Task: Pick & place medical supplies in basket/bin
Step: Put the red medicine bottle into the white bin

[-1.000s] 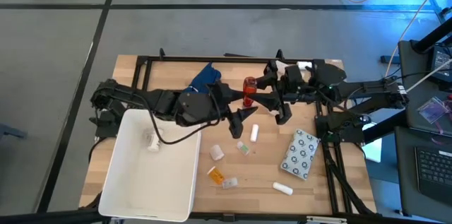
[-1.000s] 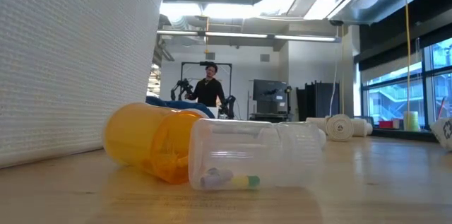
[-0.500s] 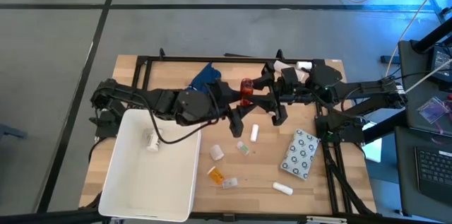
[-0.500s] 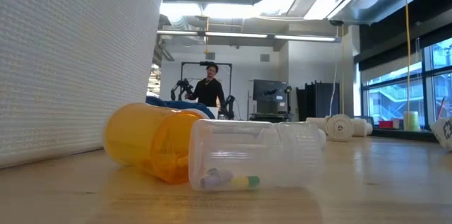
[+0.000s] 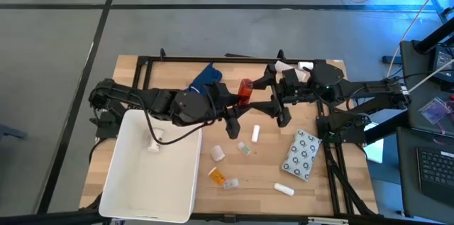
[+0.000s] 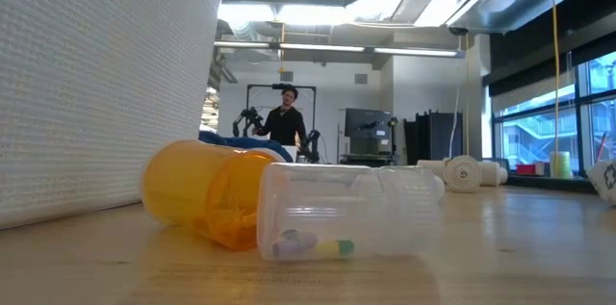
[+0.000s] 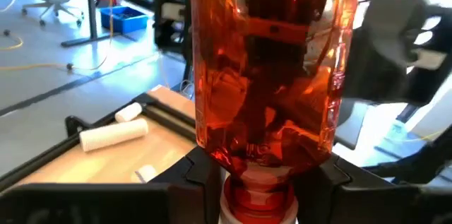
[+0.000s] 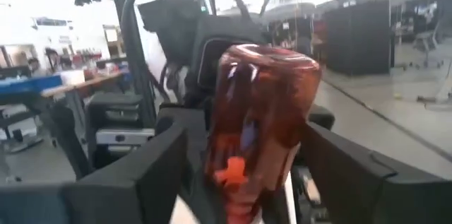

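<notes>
The red bottle is translucent, with a red cap. It is above the table's far middle, between the two arms. My left gripper is shut on it. My right gripper is open. In the right wrist view its fingers stand wide on either side of the bottle's body, with a gap on the left side only. The white tub is at the table's near left, with a small white item inside. My left gripper pinches the red bottle's neck, just above the cap, between its two fingers. One finger is on each side. The bottle's body sticks out past the fingers, base end away from them, lifted clear of the table.
The blue cloth is at the far edge and the dotted packet at near right. White tubes, the orange pill bottle and a clear bottle are near the middle. A beige roll and a distant person show in the low view.
The red bottle has shifted a little toward the table's left and tipped to a slant, carried by my left gripper. My right gripper has stayed about where it was, with its fingers apart.
</notes>
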